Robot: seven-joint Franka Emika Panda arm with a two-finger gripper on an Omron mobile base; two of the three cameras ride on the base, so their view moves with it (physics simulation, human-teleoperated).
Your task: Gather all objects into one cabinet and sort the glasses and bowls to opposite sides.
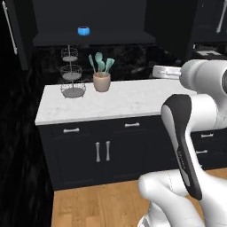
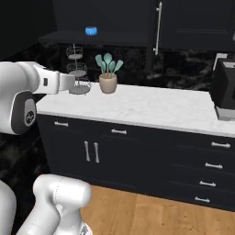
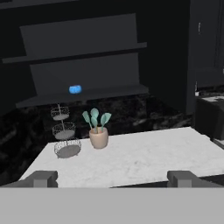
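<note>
Dim, soft, slightly blurry render

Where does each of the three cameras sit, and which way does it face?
Left base view: behind the arm's left, facing the white counter; arm rises lower right.
Right base view: behind its right, facing that counter; arm at left.
Hand view: on the hand, looking along the open gripper at the counter; dark fingers at the bottom.
Shared: blue bowl on the dark shelf, utensil pot, wire stand.

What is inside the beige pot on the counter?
Teal utensils stand upright in the beige pot; their heads rise above the rim. Their lower ends and the pot's bottom are hidden by its wall.
</note>
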